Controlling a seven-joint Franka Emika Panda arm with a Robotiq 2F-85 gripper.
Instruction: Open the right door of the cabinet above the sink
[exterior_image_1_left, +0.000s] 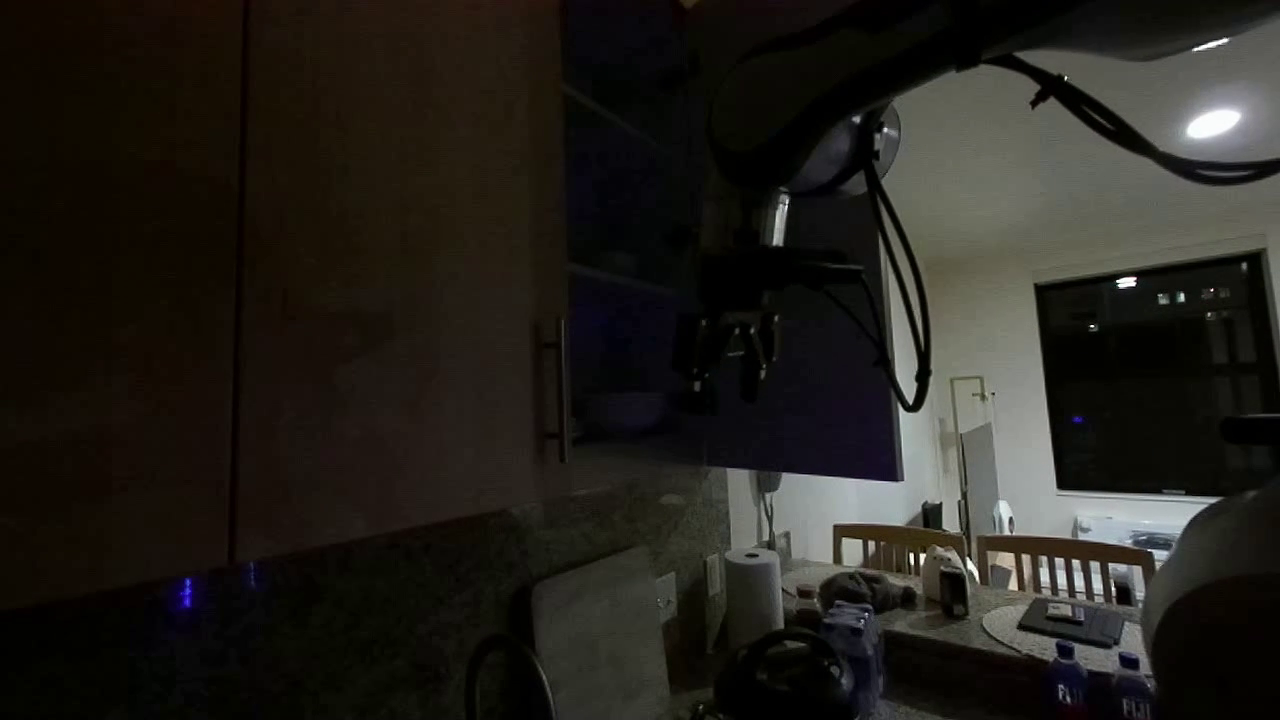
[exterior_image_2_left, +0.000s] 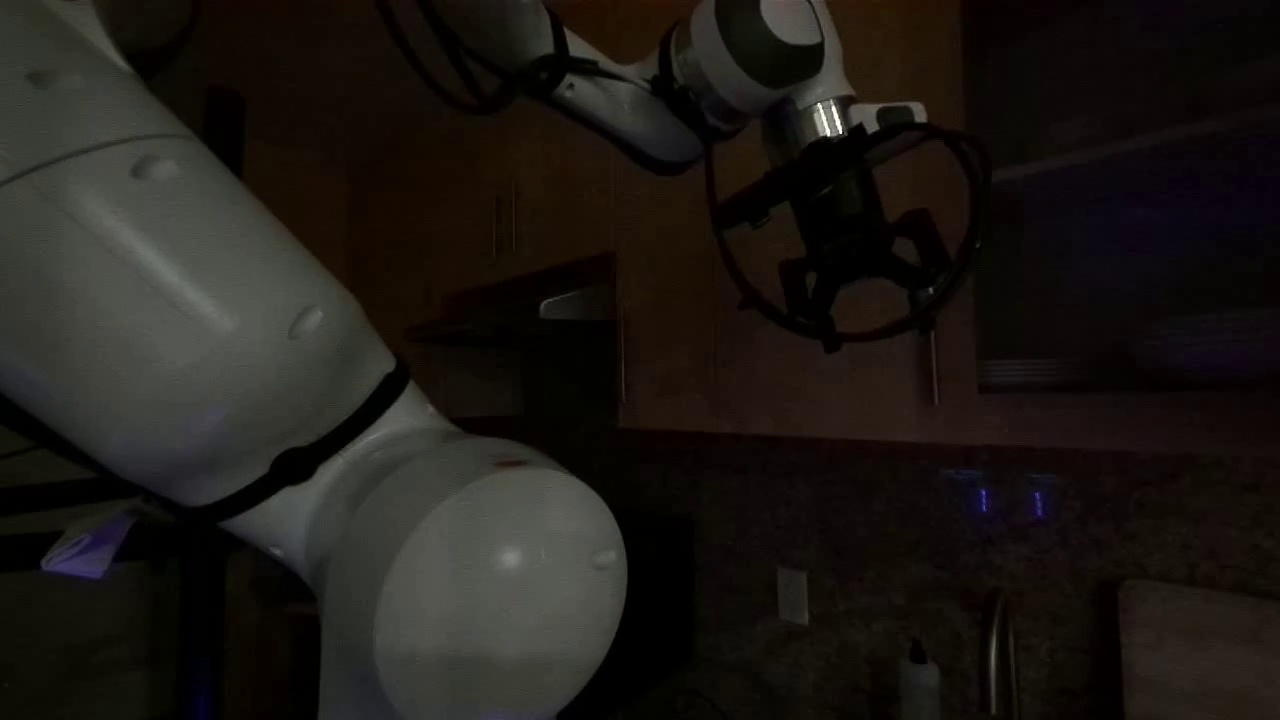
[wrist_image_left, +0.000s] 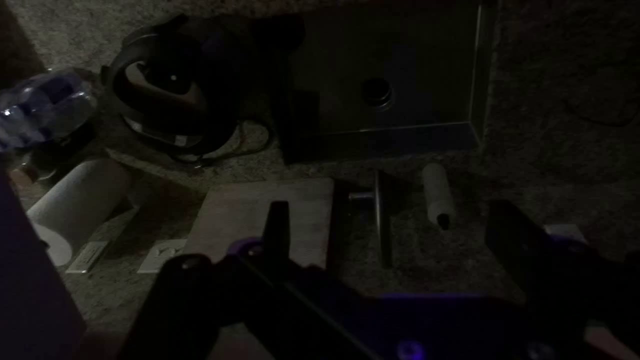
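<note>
The cabinet's dark shelved interior (exterior_image_1_left: 625, 345) is exposed in an exterior view, and its shelves (exterior_image_2_left: 1130, 250) show in an exterior view too. The right door (exterior_image_1_left: 830, 430) stands swung open, dark and purplish. Its edge fills the lower left of the wrist view (wrist_image_left: 30, 290). Its handle is hidden. The wider left door (exterior_image_1_left: 400, 300) is closed, with a bar handle (exterior_image_1_left: 562, 390) on its right edge. My gripper (exterior_image_1_left: 725, 385) points down by the open right door, fingers apart and empty. It also shows in an exterior view (exterior_image_2_left: 875, 325) and the wrist view (wrist_image_left: 392, 220).
Below are the sink (wrist_image_left: 380, 142), faucet (wrist_image_left: 381, 215), soap bottle (wrist_image_left: 437, 190), cutting board (wrist_image_left: 300, 200), black kettle (wrist_image_left: 165, 105) and paper towel roll (exterior_image_1_left: 752, 595). Water bottles (exterior_image_1_left: 1068, 685) and wooden chairs (exterior_image_1_left: 1065, 555) stand further off. Cables (exterior_image_1_left: 905, 300) hang from the arm. The scene is dim.
</note>
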